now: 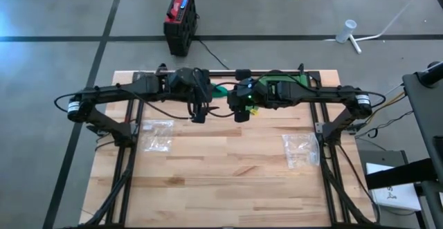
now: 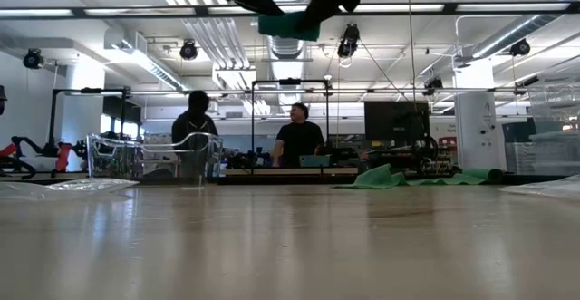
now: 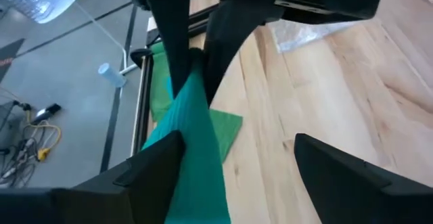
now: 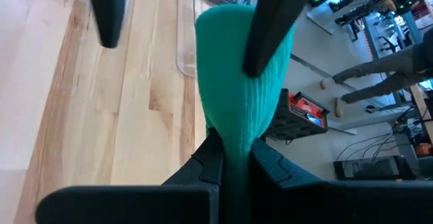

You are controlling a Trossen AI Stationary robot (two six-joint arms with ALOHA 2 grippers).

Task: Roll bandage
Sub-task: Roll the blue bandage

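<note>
The bandage (image 4: 230,68) is a green ribbed strip held up above the far middle of the table. My right gripper (image 4: 234,141) is shut on it. My left gripper (image 3: 238,139) faces it from the left, open wide. The strip (image 3: 196,143) runs past the inner side of one left finger (image 3: 152,160), while the other finger (image 3: 338,173) stands well apart. In the low view the strip (image 2: 288,24) shows high up between both grippers. More green cloth (image 3: 226,126) lies flat on the table below, near the far edge. My right gripper pinches the bandage between its two fingers, where the strip narrows to a bunch (image 4: 233,126). The fingers slant downward from the table's right. The strip is lifted off the table and widens away from the fingers toward my left gripper. My left gripper has one finger (image 4: 270,28) lying across the strip; whether it touches, I cannot tell.
Two clear plastic bags lie on the wood, one at the left (image 1: 156,133) and one at the right (image 1: 301,149). Dark frame rails (image 1: 124,153) flank the table. A red and black box (image 1: 181,18) stands on the floor beyond. Two people (image 2: 299,141) stand far behind.
</note>
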